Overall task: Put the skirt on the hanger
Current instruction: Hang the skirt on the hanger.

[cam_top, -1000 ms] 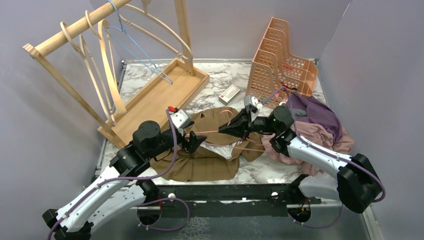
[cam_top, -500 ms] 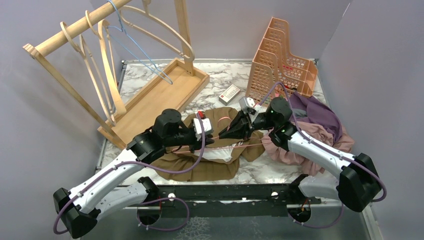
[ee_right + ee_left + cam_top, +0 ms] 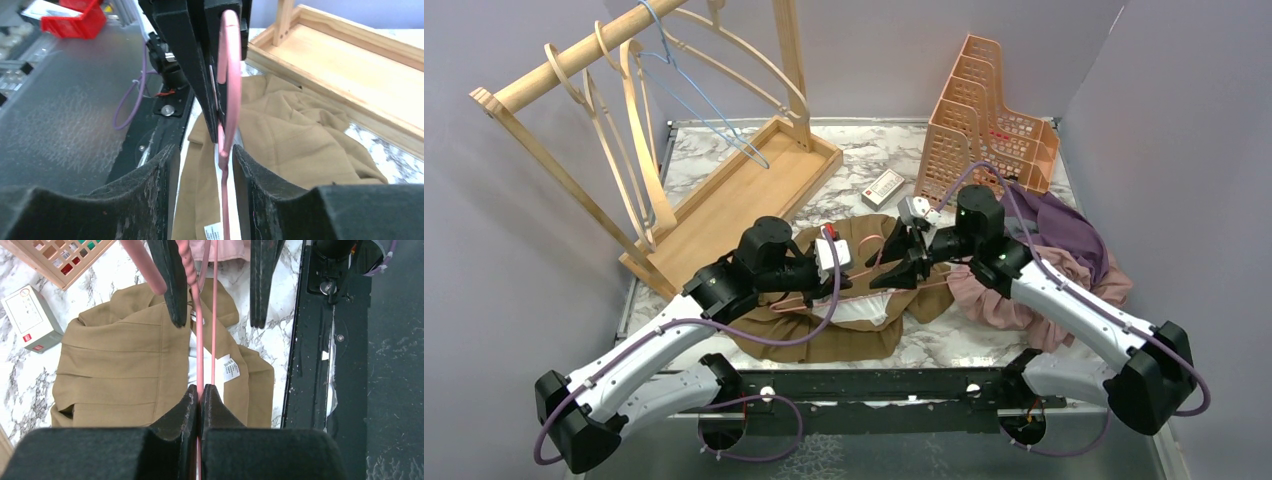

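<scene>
Over the middle of the table, above the tan pleated skirt (image 3: 115,355): pink wire hanger (image 3: 231,65) slung between the two arms, apparently lifted off the cloth. Left gripper (image 3: 200,392) pinched tight on one thin wire of the hanger, fingers together with only the wire between them. Right gripper (image 3: 202,150) faces it from the far end, jaws apart, straddling the twisted neck. The neck sits close against one finger, nothing clamped. Skirt lies rumpled on the marble table (image 3: 854,150), directly beneath the hanger. White lining (image 3: 207,360) and a sewn label (image 3: 228,368) show at the opened edge toward the arm bases. Heap of purple and pink clothes (image 3: 1064,240) just beside the right arm. Judgement: early in the task, skirt not yet on the hanger. The step in hand looks like settling a two-handed hold on the hanger. To do it well, centre the right claw on the neck and close squarely, so the round wire cannot roll out. Keep the left pinch firm until the right side has it. Hold the frame level and in line with the skirt's open edge before lowering. Likely trouble: the thin wire twisting in the pinch, or the wire catching only the loose lining. Keep the right elbow off the heap.
</scene>
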You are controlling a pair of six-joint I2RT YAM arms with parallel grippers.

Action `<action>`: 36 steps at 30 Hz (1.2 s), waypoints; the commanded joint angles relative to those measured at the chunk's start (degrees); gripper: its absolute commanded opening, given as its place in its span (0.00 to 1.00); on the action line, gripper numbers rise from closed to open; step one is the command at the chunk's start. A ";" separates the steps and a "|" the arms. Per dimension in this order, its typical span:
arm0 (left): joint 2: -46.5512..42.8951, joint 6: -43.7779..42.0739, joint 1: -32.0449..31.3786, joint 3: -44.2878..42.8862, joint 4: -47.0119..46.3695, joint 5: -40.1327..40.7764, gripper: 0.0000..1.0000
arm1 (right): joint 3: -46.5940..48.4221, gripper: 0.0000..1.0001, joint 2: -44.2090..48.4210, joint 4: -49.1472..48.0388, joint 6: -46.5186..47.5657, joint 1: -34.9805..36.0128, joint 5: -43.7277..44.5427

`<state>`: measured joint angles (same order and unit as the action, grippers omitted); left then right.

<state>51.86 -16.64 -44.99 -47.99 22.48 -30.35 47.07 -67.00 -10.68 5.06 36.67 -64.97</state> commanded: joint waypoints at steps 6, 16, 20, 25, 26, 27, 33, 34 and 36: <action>-4.08 -0.75 0.17 0.60 -1.16 1.70 0.00 | 8.67 0.47 5.69 34.65 18.89 0.16 19.40; -2.95 -0.12 0.19 -0.91 -0.72 -1.88 0.00 | 11.20 0.24 5.61 42.29 25.41 0.16 27.05; -2.18 3.49 0.17 -2.12 -1.13 -3.68 0.00 | 11.69 0.11 4.57 39.65 25.09 0.16 27.41; -1.27 11.07 0.17 -2.19 -5.53 -2.32 0.12 | 9.76 0.01 5.79 33.60 25.45 0.14 26.75; -1.18 12.83 0.17 -2.08 -6.58 -0.99 0.17 | 9.10 0.01 6.32 32.32 25.77 0.16 26.69; -1.14 14.86 0.17 -1.99 -7.56 0.42 0.27 | 8.49 0.01 6.88 31.11 26.06 0.16 26.72; -1.80 24.78 0.17 -0.05 -18.05 3.51 0.55 | 7.25 0.01 8.34 28.08 28.21 0.16 25.35; -1.84 26.21 0.17 0.49 -20.03 3.77 0.56 | 7.32 0.01 8.33 28.04 28.58 0.15 25.00; -1.64 28.66 0.17 1.01 -23.51 4.44 0.58 | 7.19 0.01 8.29 28.29 29.52 0.16 24.16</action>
<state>50.85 3.38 -44.45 -48.01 10.66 -27.49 54.41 -59.81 22.09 32.25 36.80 -39.77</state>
